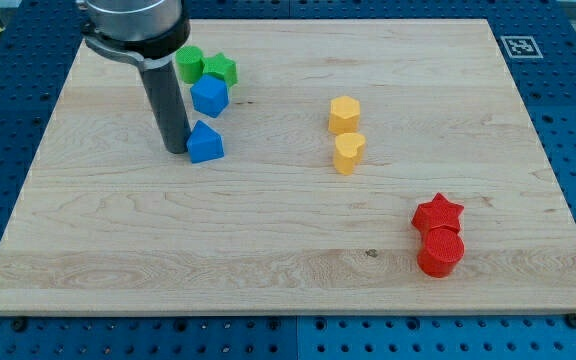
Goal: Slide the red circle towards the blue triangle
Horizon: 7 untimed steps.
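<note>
The red circle (440, 253) lies near the desk's (268, 250) bottom-right corner, touching the red star (438, 213) that sits just above it in the view. The blue triangle (205, 142) is well apart from it, toward the top left, with the rod's tip (176, 150) right against its left side.

The arm has no fingers at all, so there is nothing to call wide, narrow or holding; it can only shove.

The main risk is where the tip stands now. Any move rightward from there would push the triangle itself and shift the goal. The tip probably needs to swing clear of it first (and clear of the blue block (209, 96) just above it, whose exact shape is hard to read).

A second risk sits at the circle. The star touches it, so a push from the lower right could drag the star along or make the circle roll off the tip sideways. The two yellow blocks (345, 132) stand near the straight path and could be clipped.

The arm's body covers part of the green block (189, 62) at the top, and a second green block (221, 69) beside it is partly hidden too. The tip's exact contact point is hard to tell.
</note>
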### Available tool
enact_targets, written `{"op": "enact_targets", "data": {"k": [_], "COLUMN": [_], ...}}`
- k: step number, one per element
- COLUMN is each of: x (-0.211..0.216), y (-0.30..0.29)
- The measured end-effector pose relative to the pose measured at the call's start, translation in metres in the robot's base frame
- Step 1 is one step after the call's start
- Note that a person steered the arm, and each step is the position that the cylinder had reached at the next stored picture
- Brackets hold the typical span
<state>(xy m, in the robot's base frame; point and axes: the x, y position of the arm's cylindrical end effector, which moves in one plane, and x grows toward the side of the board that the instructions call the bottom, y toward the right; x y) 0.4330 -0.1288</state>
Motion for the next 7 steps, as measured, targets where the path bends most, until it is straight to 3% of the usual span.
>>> {"op": "enact_targets", "data": {"k": [2, 3, 4, 5, 6, 7], "x": [0.015, 0.094, 0.161, 0.186, 0.186, 0.185], "y": [0.017, 0.020, 0.073, 0.123, 0.170, 0.260]}}
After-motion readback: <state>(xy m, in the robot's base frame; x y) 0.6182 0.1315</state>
